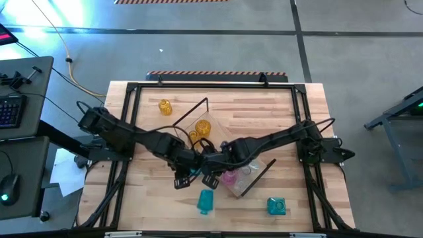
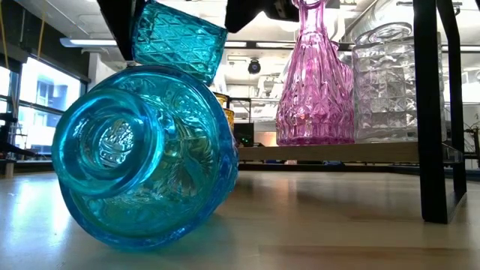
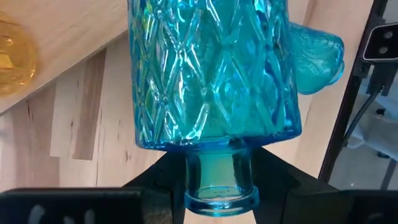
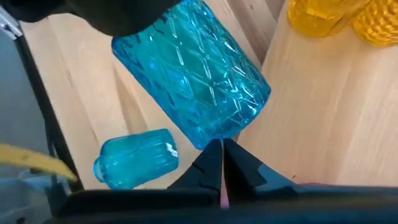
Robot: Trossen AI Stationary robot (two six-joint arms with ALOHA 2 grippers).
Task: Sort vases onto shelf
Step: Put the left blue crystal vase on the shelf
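Observation:
My left gripper (image 1: pixel 184 173) is shut on a teal diamond-cut vase (image 3: pixel 211 68), also seen in the low view (image 2: pixel 180 41), in the air near the table's middle front. My right gripper (image 4: pixel 221 155) is shut, its tips at that vase's base. A second teal vase (image 2: pixel 142 157) lies on its side on the table near the front. A third teal one (image 1: pixel 276 206) is at the front right. A pink vase (image 2: pixel 311 82) and a clear vase (image 2: pixel 386 82) stand on the shelf (image 2: pixel 330 152). Two yellow vases (image 1: pixel 201 125) stand at the shelf's far end, and another yellow one (image 1: pixel 165 106) on the table at the back. My left gripper pinches the teal vase's narrow neck (image 3: pixel 217 168) between its two fingers, just above the mouth rim. The fingers slant steeply down from above. The vase hangs tilted below them, base away from the gripper, clear of the table. My right gripper's shut fingertips (image 4: pixel 217 163) stand at the edge of the held vase's base (image 4: pixel 208 140); I cannot tell whether they touch it.
The shelf's black frame loop (image 2: pixel 442 112) stands upright at the right in the low view. The shelf lies slantwise across the table's middle (image 1: pixel 254 178). A black frame (image 1: pixel 132 92) runs round the tabletop's edges. Bare wood lies at the front left (image 1: pixel 152 205).

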